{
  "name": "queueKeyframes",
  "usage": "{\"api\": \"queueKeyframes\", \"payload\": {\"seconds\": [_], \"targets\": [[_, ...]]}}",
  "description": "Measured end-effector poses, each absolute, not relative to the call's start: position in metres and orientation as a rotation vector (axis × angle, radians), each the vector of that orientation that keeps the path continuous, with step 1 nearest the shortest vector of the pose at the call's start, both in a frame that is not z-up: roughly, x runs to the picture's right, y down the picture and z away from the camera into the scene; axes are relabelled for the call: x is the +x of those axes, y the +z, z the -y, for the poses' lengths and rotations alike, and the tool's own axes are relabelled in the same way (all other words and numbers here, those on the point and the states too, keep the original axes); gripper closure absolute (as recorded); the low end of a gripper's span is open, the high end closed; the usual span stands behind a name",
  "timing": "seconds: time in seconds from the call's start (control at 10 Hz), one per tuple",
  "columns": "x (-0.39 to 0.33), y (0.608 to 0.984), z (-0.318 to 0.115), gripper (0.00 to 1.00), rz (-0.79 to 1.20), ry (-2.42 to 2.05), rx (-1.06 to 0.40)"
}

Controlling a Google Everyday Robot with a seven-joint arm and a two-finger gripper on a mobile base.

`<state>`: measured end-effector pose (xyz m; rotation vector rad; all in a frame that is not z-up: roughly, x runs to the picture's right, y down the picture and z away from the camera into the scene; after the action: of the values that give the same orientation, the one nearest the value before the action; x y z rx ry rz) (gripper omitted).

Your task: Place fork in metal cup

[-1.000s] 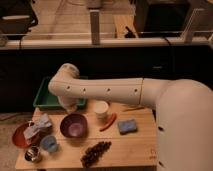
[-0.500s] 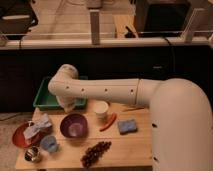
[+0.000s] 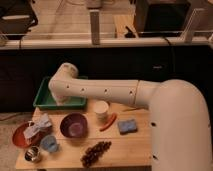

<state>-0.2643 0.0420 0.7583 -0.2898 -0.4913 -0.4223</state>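
Note:
The metal cup is small and shiny and stands at the table's front left corner, next to the light blue cup. A thin pale strip that may be the fork lies on the table right of the white cup, just under my forearm. My white arm reaches from the right across the table and bends over the green tray. My gripper is hidden behind that bend, somewhere over the tray.
A white cup, a purple bowl, a red pepper, a blue sponge and a bunch of grapes sit on the wooden table. A red plate with a crumpled cloth is at the left edge.

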Motion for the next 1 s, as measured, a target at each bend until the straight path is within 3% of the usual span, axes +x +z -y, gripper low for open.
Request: {"api": "queueKeyframes", "payload": {"seconds": [0.2,1.0], "targets": [[-0.295,0.765,-0.026,0.20,0.544,-0.400,-0.284],[-0.380,0.768,-0.042,0.20,0.640,-0.427,-0.367]]}}
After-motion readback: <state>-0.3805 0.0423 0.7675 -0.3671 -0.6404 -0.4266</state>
